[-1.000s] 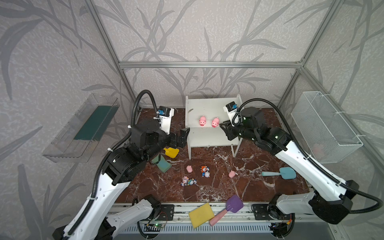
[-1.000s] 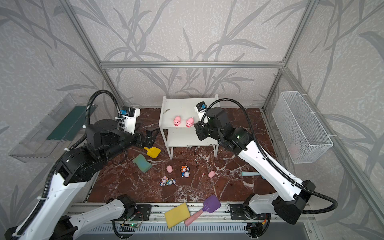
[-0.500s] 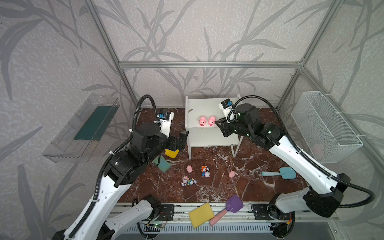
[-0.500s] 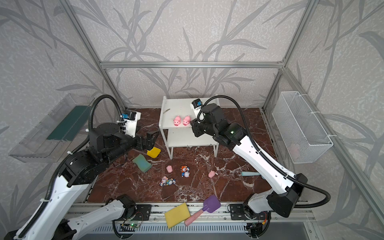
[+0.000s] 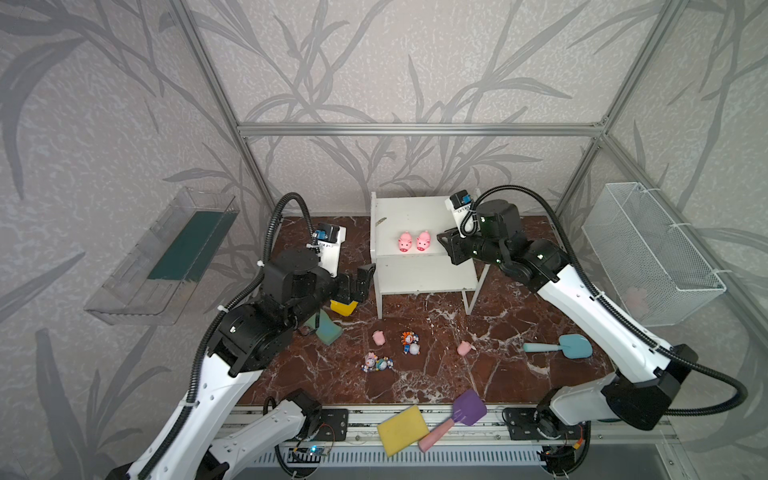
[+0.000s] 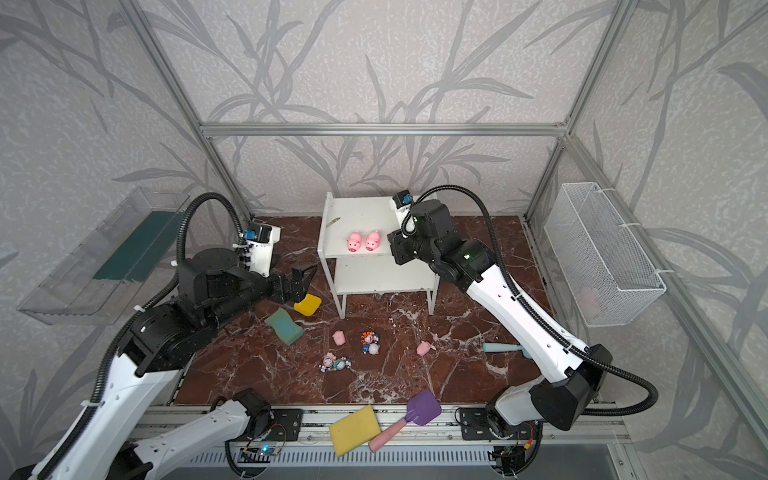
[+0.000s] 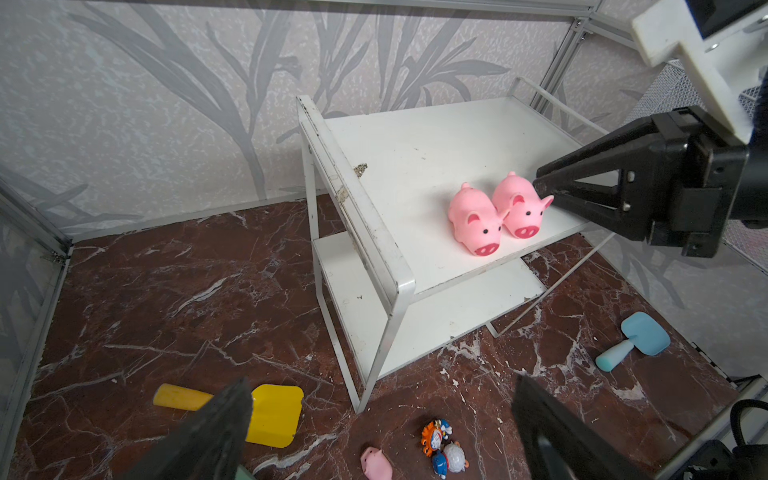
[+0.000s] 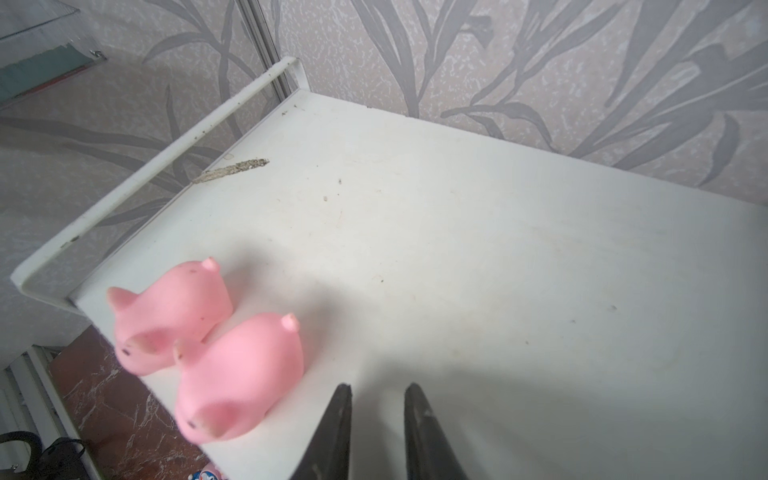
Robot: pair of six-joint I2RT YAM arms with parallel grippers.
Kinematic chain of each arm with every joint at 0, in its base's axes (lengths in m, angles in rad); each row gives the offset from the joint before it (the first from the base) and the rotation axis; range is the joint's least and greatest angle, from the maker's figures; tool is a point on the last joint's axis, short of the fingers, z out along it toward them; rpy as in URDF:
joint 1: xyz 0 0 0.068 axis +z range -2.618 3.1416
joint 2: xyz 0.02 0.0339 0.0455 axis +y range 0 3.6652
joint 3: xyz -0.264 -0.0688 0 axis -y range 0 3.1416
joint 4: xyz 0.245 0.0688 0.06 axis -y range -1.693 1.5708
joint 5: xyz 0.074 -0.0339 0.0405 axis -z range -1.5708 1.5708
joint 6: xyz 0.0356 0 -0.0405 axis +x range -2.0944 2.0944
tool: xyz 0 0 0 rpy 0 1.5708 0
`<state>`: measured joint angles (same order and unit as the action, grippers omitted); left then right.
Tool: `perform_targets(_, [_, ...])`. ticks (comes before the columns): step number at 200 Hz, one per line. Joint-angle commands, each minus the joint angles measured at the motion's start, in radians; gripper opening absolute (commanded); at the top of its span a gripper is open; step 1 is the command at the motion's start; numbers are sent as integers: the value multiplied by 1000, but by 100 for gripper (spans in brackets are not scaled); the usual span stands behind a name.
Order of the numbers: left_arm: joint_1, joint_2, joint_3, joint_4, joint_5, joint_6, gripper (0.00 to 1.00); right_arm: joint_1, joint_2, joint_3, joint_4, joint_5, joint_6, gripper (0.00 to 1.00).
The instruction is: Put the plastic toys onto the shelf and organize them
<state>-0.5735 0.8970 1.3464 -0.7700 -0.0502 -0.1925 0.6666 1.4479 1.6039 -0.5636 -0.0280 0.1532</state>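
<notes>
Shelf: white shelf (image 5: 415,216), two tiers, at the back of the surface (image 5: 519,324); lower board bare.
Already placed: shelved pigs (image 7: 476,222), two, flank to flank at the front edge of the top board, snouts outward.
Still down: one loose pig (image 5: 378,337) and another loose pig (image 5: 464,348), well apart on the surface in front of the shelf; figurines (image 5: 409,343) in two tight pairs, one between them, the other in front of the left pig.
Handling: pigs probably light, hollow, squashy and glossy, so apt to pop from a hard pinch; best taken across the flanks. Figurines tiny and knobbly; best taken across the widest part.
Right claw: right claw (image 8: 376,388) over the top board, just beside the nearer shelved pig, barely parted, nothing between; contact impossible to tell.
Left claw: left claw (image 5: 361,282) released wide, empty, beside the shelf, above the yellow shovel (image 5: 343,307).
Clutter: green sponge (image 5: 326,328), blue shovel (image 5: 573,345), yellow sponge (image 5: 402,430), purple shovel (image 5: 468,408).
In the way: raised side panels; paired figurines, likely to be nudged together.
</notes>
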Motion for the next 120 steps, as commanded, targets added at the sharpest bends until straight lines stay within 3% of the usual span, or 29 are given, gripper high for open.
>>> perform_targets(1, [7, -13, -15, 8, 13, 10, 99, -2, 27, 19, -5, -49, 5, 24])
perform_targets(120, [8, -45, -51, 11, 85, 2, 99, 0, 46, 24, 29, -84, 28, 25])
